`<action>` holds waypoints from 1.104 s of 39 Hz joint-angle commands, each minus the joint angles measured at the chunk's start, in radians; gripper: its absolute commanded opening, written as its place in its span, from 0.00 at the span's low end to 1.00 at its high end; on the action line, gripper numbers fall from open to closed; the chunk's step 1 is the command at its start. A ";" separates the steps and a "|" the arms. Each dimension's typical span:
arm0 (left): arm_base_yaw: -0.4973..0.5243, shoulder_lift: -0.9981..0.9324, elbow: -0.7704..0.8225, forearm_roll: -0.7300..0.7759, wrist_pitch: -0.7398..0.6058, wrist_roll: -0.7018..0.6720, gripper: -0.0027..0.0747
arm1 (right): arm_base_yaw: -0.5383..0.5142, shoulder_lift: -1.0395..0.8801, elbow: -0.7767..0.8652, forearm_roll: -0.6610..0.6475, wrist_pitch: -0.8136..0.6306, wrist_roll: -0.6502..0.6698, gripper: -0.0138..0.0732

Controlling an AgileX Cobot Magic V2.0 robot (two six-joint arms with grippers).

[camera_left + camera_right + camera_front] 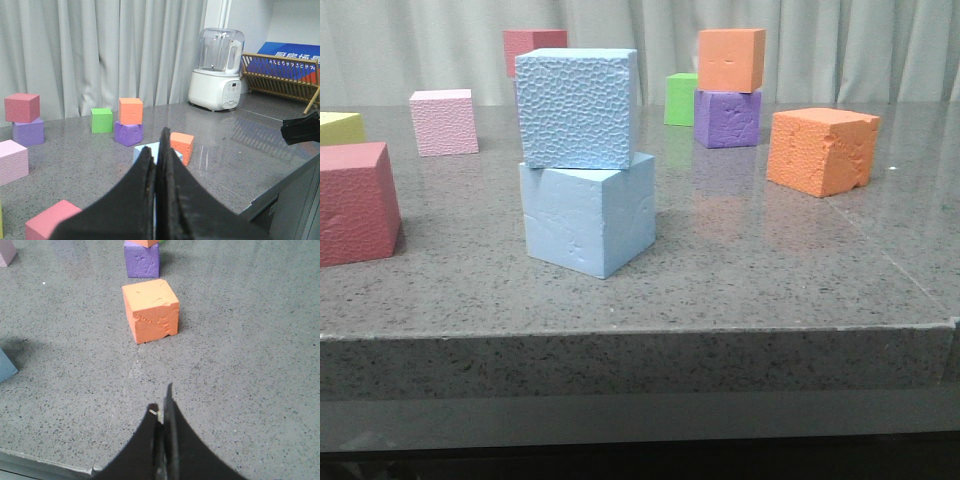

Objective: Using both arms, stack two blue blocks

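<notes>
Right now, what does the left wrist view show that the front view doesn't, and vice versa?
Only left wrist: the left gripper, jaws shut, a white blender, a wooden dish rack.
Only front: the pebbled blue block sitting on the smooth blue block, plainly stacked, and a yellow block.
Both: the orange block on the purple block, the green block.

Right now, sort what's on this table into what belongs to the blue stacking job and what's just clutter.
Belongs to the job:
- pebbled blue block, on top
- smooth blue block, underneath
- left gripper, jaws shut
- right gripper, jaws shut

Just lying about:
- large orange cube
- orange-on-purple stack
- green cube
- pink cube
- red cube
- blender
</notes>
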 commanded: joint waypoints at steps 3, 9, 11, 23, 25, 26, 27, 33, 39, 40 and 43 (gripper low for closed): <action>-0.007 0.015 -0.021 -0.004 -0.074 0.001 0.01 | -0.003 0.001 -0.022 0.004 -0.077 -0.001 0.08; -0.007 0.015 -0.021 -0.004 -0.074 0.001 0.01 | -0.003 0.001 -0.022 0.004 -0.077 -0.001 0.08; -0.007 0.015 -0.021 -0.004 -0.074 0.001 0.01 | -0.003 0.001 -0.022 0.004 -0.077 -0.001 0.08; -0.003 0.012 0.036 0.002 -0.154 0.001 0.01 | -0.003 0.001 -0.022 0.004 -0.077 -0.001 0.08; 0.001 0.010 0.077 0.028 -0.212 0.001 0.01 | -0.003 0.001 -0.022 0.004 -0.077 -0.001 0.08; 0.006 0.010 0.094 0.039 -0.234 0.001 0.01 | -0.003 0.001 -0.022 0.004 -0.077 -0.001 0.08; 0.012 0.010 0.118 0.046 -0.262 0.001 0.01 | -0.003 0.001 -0.022 0.004 -0.077 -0.001 0.08; 0.072 0.002 0.238 0.057 -0.315 0.001 0.01 | -0.003 0.001 -0.022 0.004 -0.077 -0.001 0.08; 0.180 -0.026 0.352 0.039 -0.333 0.001 0.01 | -0.003 0.001 -0.022 0.004 -0.077 -0.001 0.08; 0.201 -0.026 0.373 0.032 -0.348 0.001 0.01 | -0.003 0.001 -0.022 0.004 -0.077 -0.001 0.08; 0.277 -0.026 0.426 0.019 -0.381 0.001 0.01 | -0.003 0.001 -0.022 0.004 -0.077 -0.001 0.08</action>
